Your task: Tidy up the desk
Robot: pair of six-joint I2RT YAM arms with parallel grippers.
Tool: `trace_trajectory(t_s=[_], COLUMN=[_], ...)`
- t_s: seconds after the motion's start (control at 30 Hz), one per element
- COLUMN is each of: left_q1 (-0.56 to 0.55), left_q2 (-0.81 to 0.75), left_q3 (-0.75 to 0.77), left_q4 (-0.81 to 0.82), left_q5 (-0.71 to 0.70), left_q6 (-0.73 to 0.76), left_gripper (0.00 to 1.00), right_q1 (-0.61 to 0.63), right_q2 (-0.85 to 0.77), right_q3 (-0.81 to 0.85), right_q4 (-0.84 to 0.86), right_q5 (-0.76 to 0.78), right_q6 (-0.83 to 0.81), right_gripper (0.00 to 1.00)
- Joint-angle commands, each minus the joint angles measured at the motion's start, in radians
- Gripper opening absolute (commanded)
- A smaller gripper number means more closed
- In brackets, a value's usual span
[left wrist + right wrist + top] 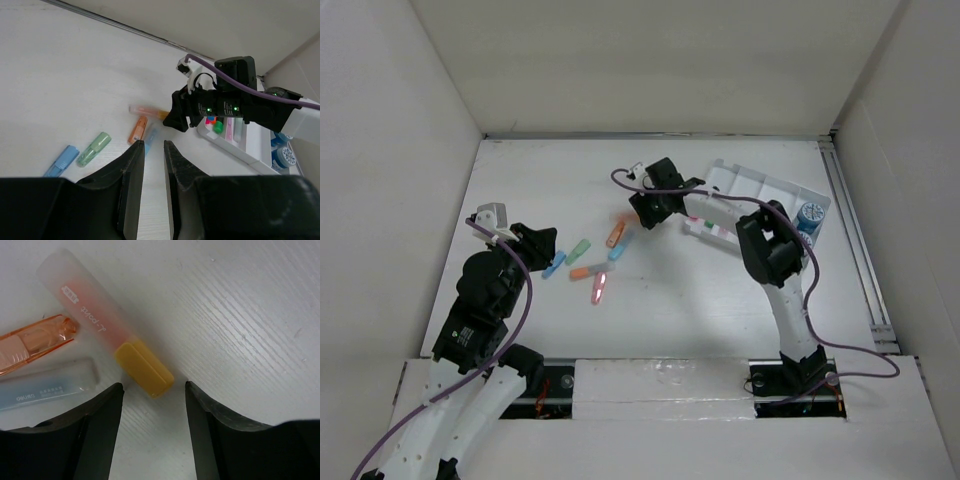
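The desk (700,310) spreads wide between white walls, with a white tray (775,188) at its far right and loose pens (600,288) scattered near its middle. The right gripper (153,399) hangs low over the desk, fingers spread wide with the yellow cap of a frosted pink pen (95,320) between their tips. The left gripper (153,150), over the desk's left side, has its fingers only narrowly apart and holds nothing.

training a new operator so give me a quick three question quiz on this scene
1. True or false: the right gripper is shut on a marker.
2. What colour is the marker cap between its jaws? A green, B yellow, C black.
3. Fill in: the white tray lies on the desk's far ____ side.
Key: 1 false, it is open; 2 B; 3 right.
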Motion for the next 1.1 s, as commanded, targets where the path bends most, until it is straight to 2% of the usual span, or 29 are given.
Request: trace_trajectory(t_s=[0.0, 0.03, 0.1, 0.13, 0.17, 0.27, 0.4, 0.57, 1.0, 1.07], left_q1=[-0.002, -0.002, -0.002, -0.002, -0.002, -0.002, -0.002, -0.002, -0.002, -0.002], left_q2=[0.003, 0.002, 0.002, 0.005, 0.002, 0.002, 0.002, 0.003, 0.005, 0.005], left_q3=[-0.012, -0.010, -0.012, -0.012, -0.012, -0.012, -0.012, -0.012, -0.012, -0.012], left_q4=[0.035, 0.035, 0.035, 0.037, 0.037, 0.037, 0.035, 0.035, 0.038, 0.040], left_q5=[0.010, 0.011, 0.011, 0.013, 0.013, 0.016, 0.013, 0.013, 0.016, 0.016], left_q6=[0.015, 0.015, 0.015, 0.015, 0.015, 0.015, 0.015, 0.016, 0.016, 0.016], left_gripper=[0.19, 0.19, 0.19, 0.19, 0.19, 0.19, 0.19, 0.19, 0.19, 0.19], right_q1=[-0.030, -0.030, -0.030, -0.030, -0.030, -0.030, -0.040, -0.020, 0.051, 0.062], right_q2=[-0.011, -0.028, -0.054, -0.074, -0.086, -0.101, -0.022, 0.083, 0.202, 0.210], right_q3=[-0.039, -0.060, -0.103, -0.111, -0.120, -0.123, 0.008, 0.165, 0.337, 0.355], right_q4=[-0.024, -0.007, 0.000, -0.012, -0.010, 0.014, -0.070, -0.162, -0.240, -0.242], right_q5=[-0.123, -0.112, -0.097, -0.098, -0.084, -0.045, -0.049, -0.028, 0.018, 0.032], right_q6=[0.002, 0.008, 0.026, 0.026, 0.031, 0.035, 0.000, -0.037, -0.075, -0.083], right_gripper=[0.59, 0.59, 0.50, 0.50, 0.51, 0.70, 0.74, 0.74, 0.61, 0.62])
